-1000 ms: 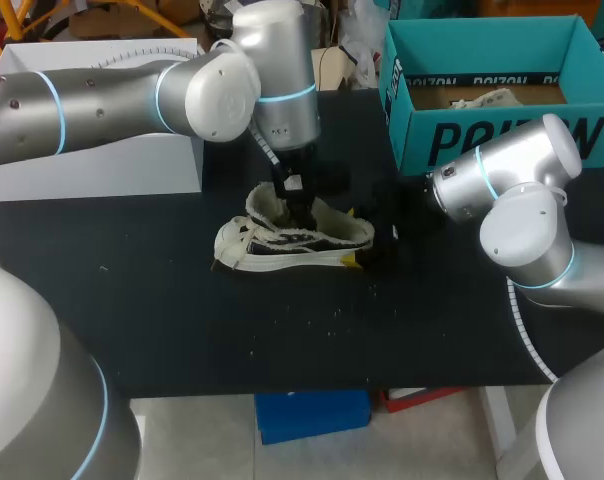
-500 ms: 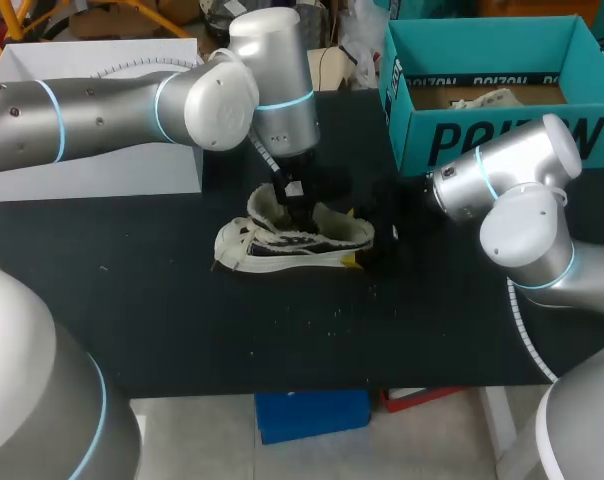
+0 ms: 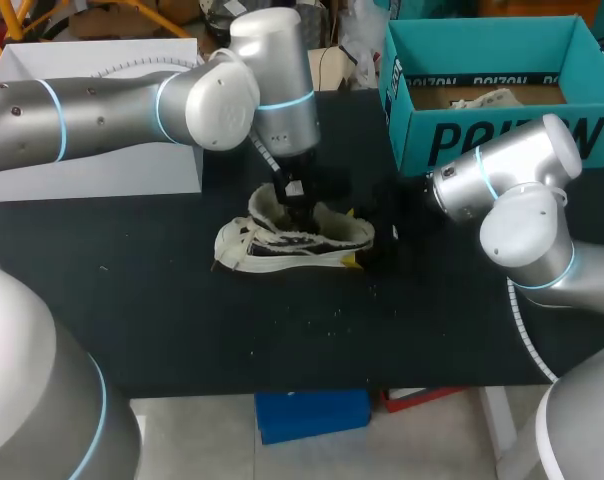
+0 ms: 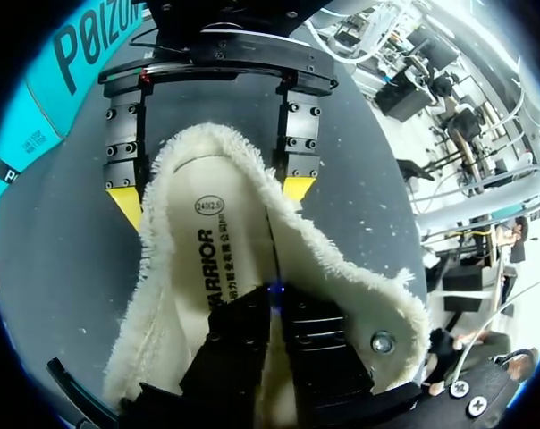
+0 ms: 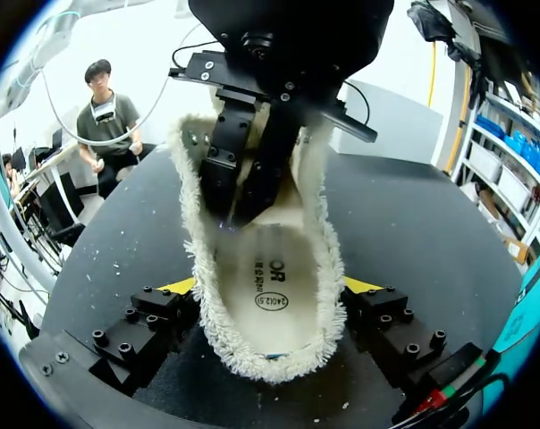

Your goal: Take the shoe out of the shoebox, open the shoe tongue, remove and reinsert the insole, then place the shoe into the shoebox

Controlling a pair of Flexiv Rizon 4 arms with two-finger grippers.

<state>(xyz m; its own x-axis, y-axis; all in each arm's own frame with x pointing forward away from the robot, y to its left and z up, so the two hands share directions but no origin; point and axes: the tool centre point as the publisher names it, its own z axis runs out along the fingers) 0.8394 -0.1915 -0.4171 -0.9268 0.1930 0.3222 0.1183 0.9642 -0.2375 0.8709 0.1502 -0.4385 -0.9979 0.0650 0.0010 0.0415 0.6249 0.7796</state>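
Mid-bench [image 3: 182, 320], between the near and far edges, the shoe [image 3: 292, 240] lies out of its box on its sole, toe toward the left edge, heel toward the right, laces loose. My right claw [image 5: 270, 286] has the heel. Its yellow tips press the fleecy collar from both sides, set fairly wide, and the shoe is clamped between them. Looking down into the shoe, the pale insole [image 5: 270, 277] lies flat inside. It carries a small round stamp and a line of dark lettering along its length.

My left claw [image 4: 274, 304] comes down from above, straight into the shoe's mouth over the insole. Its tips are buried in there, so I cannot tell whether it grips anything.

Farther back, at the far right corner, the teal shoebox [image 3: 482, 140] stands open with big dark lettering across its front wall. Along the far left edge stands a plain white box [image 3: 92, 165].
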